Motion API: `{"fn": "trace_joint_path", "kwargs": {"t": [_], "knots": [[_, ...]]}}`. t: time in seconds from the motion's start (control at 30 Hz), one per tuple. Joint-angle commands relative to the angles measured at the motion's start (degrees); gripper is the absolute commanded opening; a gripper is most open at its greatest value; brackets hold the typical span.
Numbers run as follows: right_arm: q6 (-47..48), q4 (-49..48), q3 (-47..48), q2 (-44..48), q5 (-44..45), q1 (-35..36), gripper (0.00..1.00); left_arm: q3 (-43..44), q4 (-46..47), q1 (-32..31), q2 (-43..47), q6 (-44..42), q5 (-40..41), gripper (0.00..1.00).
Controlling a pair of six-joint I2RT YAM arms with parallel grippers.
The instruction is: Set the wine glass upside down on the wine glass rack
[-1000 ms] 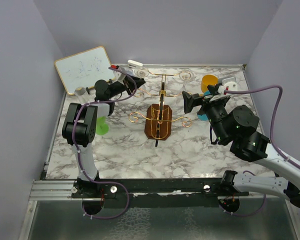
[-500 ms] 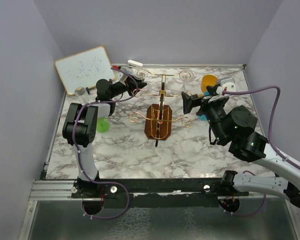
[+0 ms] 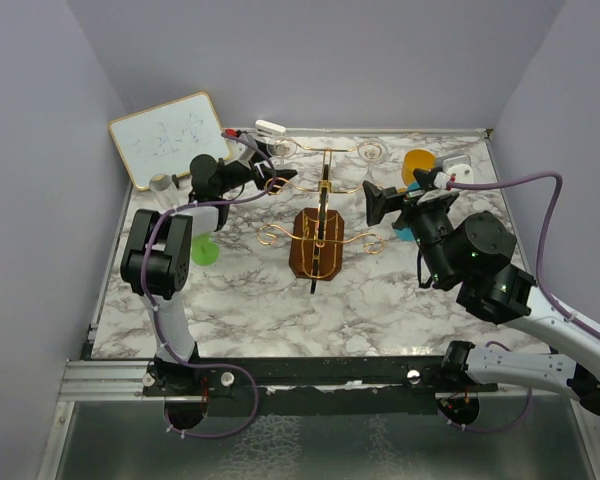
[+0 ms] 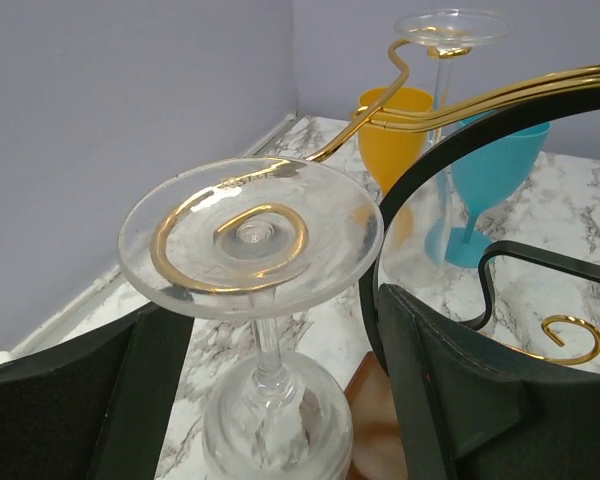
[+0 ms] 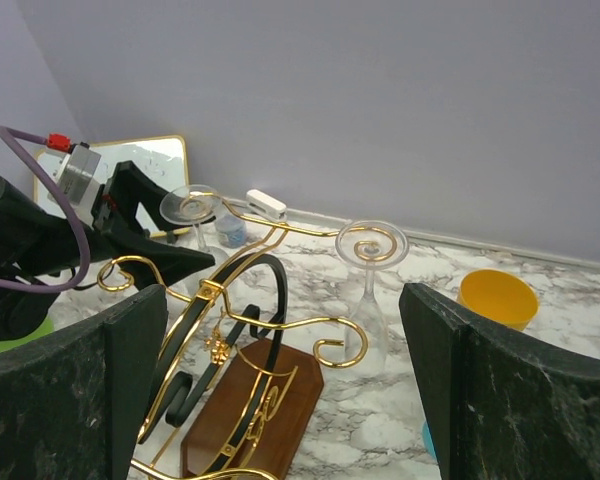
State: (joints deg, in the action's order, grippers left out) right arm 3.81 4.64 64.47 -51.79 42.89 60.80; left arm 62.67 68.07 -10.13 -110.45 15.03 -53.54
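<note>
While the fingers of my left end effector (image 4: 275, 340) stand apart with gaps either side of the stem, gripping nothing, the wine glass (image 4: 252, 240) hangs between them from a far-left scroll arm of the wine glass rack (image 3: 318, 245). A second glass (image 5: 372, 250) hangs on the far-right arm, an orange cup (image 5: 497, 298) and a teal cup (image 4: 495, 165) beyond it, and my right end effector (image 3: 376, 203) hovers wide open and empty beside the rack. The wine glass is upside down, axis upright: foot up, bowl down.
</note>
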Motion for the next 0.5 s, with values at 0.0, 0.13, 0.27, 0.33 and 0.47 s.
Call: {"fn": "trace_joint_path", "kwargs": {"t": [0.0,0.13,0.27,0.33,0.47], "knots": [[0.18,-2.33,0.95,-0.53,-0.98,-0.03,0.99,1.31,-3.16,0.66,3.31,-1.87,0.27,0.81],[-0.17,-3.60,0.70,-1.52,-2.26,-0.06,0.99,0.67,-6.14,1.30,4.91,-3.77,0.27,0.91],[-0.78,-4.82,0.41,-1.80,-3.83,-0.14,0.99,-0.27,-11.02,1.89,7.43,-6.25,0.10,0.99],[-1.11,-5.56,0.30,-1.58,-5.05,-0.13,0.99,-0.86,-13.29,2.16,8.76,-7.86,0.27,0.99],[-1.14,-6.04,0.31,-1.31,-6.17,-0.16,0.99,-1.60,-18.81,2.63,11.29,-11.64,0.57,0.99]]}}
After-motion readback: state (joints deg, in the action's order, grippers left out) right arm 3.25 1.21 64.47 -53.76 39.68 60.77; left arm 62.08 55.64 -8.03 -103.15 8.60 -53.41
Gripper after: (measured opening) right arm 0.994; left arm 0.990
